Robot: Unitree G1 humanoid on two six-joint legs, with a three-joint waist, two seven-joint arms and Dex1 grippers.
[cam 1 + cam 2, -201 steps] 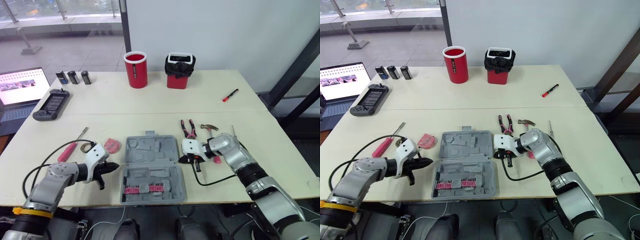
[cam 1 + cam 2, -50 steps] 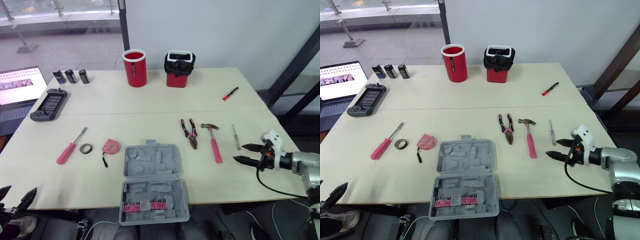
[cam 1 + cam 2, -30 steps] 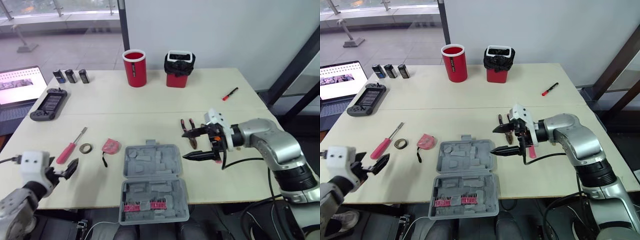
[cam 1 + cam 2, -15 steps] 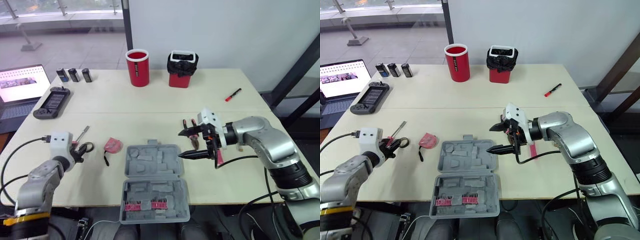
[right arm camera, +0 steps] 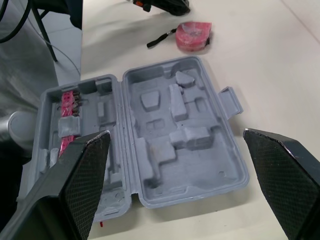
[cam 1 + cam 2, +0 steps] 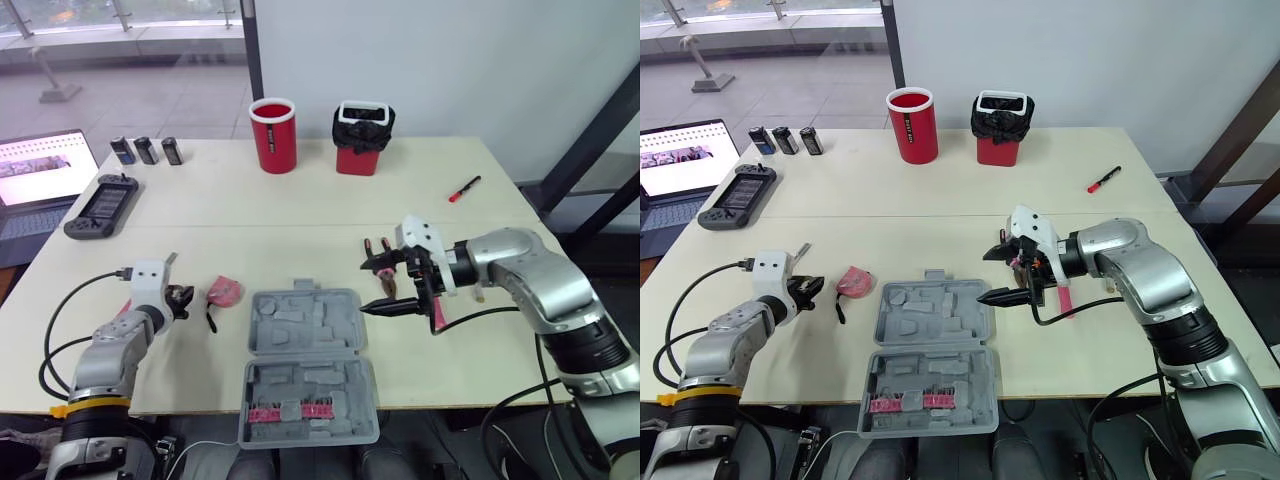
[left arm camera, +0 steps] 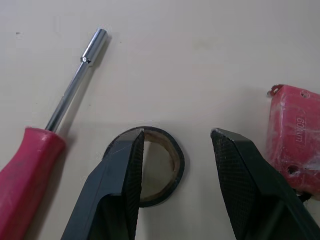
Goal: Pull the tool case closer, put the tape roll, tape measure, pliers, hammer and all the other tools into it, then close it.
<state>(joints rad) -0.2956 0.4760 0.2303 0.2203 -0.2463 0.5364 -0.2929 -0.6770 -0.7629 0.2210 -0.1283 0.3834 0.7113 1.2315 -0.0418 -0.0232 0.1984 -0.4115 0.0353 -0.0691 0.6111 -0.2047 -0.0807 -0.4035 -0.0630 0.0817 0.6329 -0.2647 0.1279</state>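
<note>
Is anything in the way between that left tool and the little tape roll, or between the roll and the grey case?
Nothing blocks the left tool; it is open right over the tape roll. The pink tape measure lies between the roll and the case, so lifting over it seems wise.

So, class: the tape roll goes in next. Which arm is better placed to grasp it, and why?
Left. The left gripper is open at the tape roll, one finger over its hole; the right gripper hangs open on the tool case's far side.

matt grey plastic tool case (image 6: 931, 345)
</note>
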